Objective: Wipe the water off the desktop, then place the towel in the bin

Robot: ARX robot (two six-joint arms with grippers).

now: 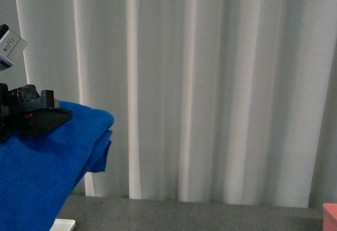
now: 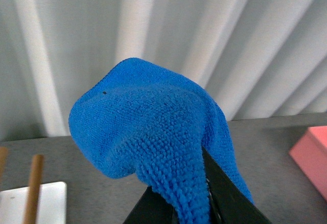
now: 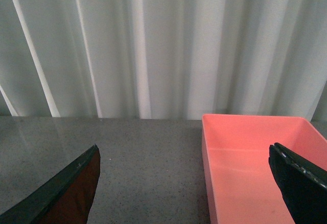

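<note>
The bright blue towel [image 1: 47, 168] hangs bunched at the far left of the front view, held up above the dark grey desktop [image 1: 200, 215]. My left gripper [image 1: 31, 118] is shut on the towel; in the left wrist view the towel [image 2: 148, 132] bulges over the black fingers [image 2: 225, 198] and hides most of them. My right gripper [image 3: 184, 183] is open and empty, low over the desktop [image 3: 143, 157], with one finger over the pink bin [image 3: 240, 163]. The bin is empty inside. No water shows on the desktop.
A small white tray [image 2: 30, 201] with wooden rods [image 2: 33, 183] lies on the desktop by the left arm; its corner shows in the front view [image 1: 63, 224]. The pink bin's corner is at the front view's right edge [image 1: 330, 215]. White curtains [image 1: 210, 83] hang behind the desk.
</note>
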